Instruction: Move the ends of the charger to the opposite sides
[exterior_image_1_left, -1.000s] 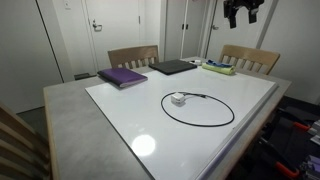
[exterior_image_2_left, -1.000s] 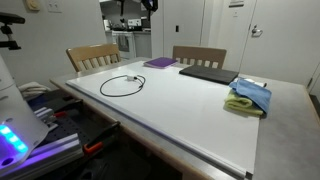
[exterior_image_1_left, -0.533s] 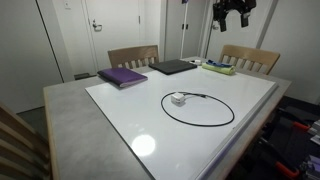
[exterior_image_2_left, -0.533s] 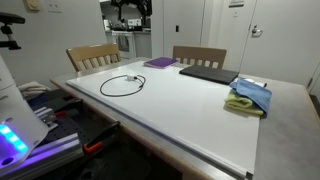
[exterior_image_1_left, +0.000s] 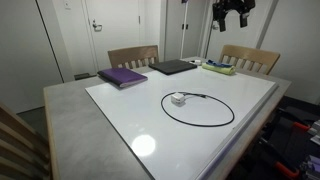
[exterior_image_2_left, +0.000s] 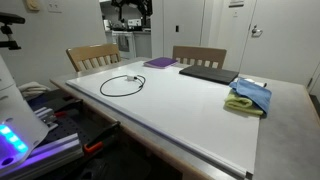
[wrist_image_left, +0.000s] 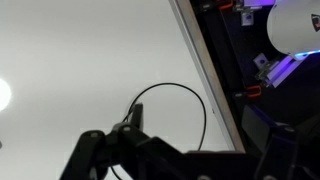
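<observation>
Gripper (exterior_image_1_left: 232, 12) hanging high above the table (exterior_image_1_left: 130, 115) (its jaws stand wide apart), with the charger (exterior_image_1_left: 178, 99) looped near the table's middle; a pinch on mid-cable instead of an end would likely drag the whole loop.

A grey tabletop (exterior_image_1_left: 68, 112) carried a large white board (exterior_image_1_left: 140, 105) covering most of it. Along the board's far edge lay a purple book (exterior_image_1_left: 122, 76), a dark closed laptop (exterior_image_1_left: 173, 67) just beside it, and, at the end of the row, a crumpled green and blue cloth (exterior_image_1_left: 217, 68); in an exterior view the cloth (exterior_image_2_left: 249, 96) sat near the board's edge, apart from the laptop (exterior_image_2_left: 207, 73). Two wooden chairs (exterior_image_1_left: 132, 55) (exterior_image_1_left: 250, 57) stood behind the tabletop, before white doors (exterior_image_1_left: 112, 25).
</observation>
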